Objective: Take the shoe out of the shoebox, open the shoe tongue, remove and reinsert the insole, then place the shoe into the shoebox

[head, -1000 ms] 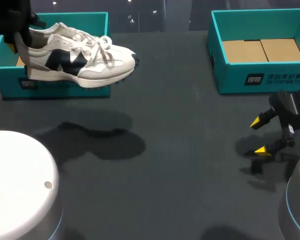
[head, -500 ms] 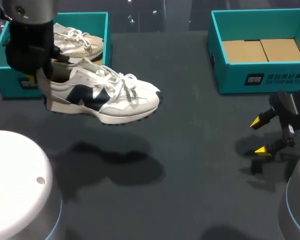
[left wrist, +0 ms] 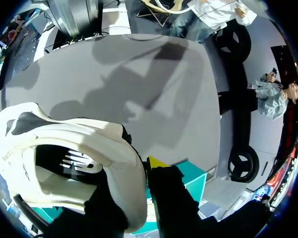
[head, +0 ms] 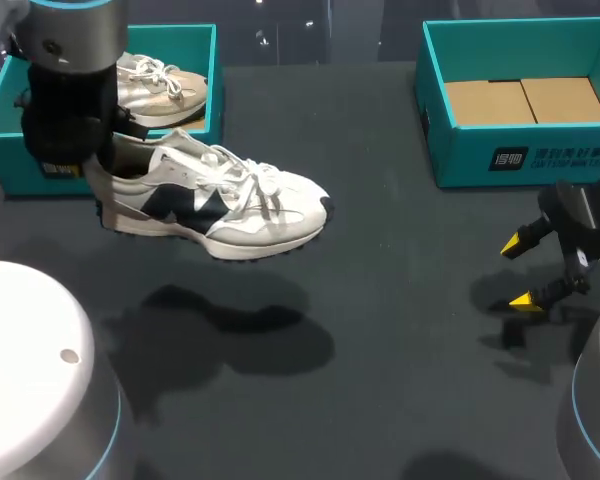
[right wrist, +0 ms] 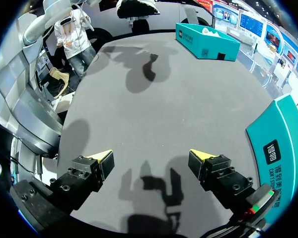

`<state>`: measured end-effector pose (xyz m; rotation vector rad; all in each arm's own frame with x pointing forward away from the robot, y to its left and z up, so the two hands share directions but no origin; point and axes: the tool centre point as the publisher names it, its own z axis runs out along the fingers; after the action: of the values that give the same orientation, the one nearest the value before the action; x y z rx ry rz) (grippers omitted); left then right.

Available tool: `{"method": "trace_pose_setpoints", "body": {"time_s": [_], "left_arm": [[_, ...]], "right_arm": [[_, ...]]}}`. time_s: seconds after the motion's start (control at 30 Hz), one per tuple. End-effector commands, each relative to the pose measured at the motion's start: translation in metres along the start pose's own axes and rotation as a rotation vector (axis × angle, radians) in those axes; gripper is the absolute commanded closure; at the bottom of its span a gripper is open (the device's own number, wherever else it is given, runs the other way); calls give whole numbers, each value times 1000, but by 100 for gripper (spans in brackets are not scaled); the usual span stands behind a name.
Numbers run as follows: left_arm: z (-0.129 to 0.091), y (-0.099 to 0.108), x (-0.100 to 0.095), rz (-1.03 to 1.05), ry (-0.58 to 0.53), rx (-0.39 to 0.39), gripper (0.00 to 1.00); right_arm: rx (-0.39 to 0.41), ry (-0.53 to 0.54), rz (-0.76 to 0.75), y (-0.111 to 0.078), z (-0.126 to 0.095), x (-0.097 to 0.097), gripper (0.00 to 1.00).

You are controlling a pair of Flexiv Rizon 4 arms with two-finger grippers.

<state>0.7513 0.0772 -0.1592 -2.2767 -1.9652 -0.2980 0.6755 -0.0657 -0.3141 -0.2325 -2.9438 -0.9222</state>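
Shoe, white and dark blue with laces (head: 220, 205), hangs in the air just outside the teal cardboard shoebox (head: 170, 29), heel pinched by my left gripper (left wrist: 141, 168), my right gripper (head: 520, 271) empty with fingers apart, so only taking it out looks done.

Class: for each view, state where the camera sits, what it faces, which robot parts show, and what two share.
Head: above, behind, looking down on the table; left arm, right arm.
Left wrist: wrist-mounted, faces the shoe held by left gripper.
Right wrist: wrist-mounted, faces the table past open right gripper.
Shared: the shoe, head and left wrist.
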Motion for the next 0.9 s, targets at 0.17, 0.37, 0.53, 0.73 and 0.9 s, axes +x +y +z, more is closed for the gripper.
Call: {"method": "trace_pose_setpoints", "body": {"time_s": [0.17, 0.37, 0.53, 0.73, 0.9], "left_arm": [[24, -13, -49, -32, 4, 7, 100], [38, -21, -89, -24, -9, 36, 100], [38, -21, -89, -24, -9, 36, 100], [38, -21, -89, -24, -9, 36, 100], [46, -21, -99, -32, -3, 24, 100]], "right_arm": [[1, -1, 0, 0, 0, 1, 0], [1, -1, 0, 0, 0, 1, 0], [1, -1, 0, 0, 0, 1, 0], [1, -1, 0, 0, 0, 1, 0], [1, -1, 0, 0, 0, 1, 0]]}}
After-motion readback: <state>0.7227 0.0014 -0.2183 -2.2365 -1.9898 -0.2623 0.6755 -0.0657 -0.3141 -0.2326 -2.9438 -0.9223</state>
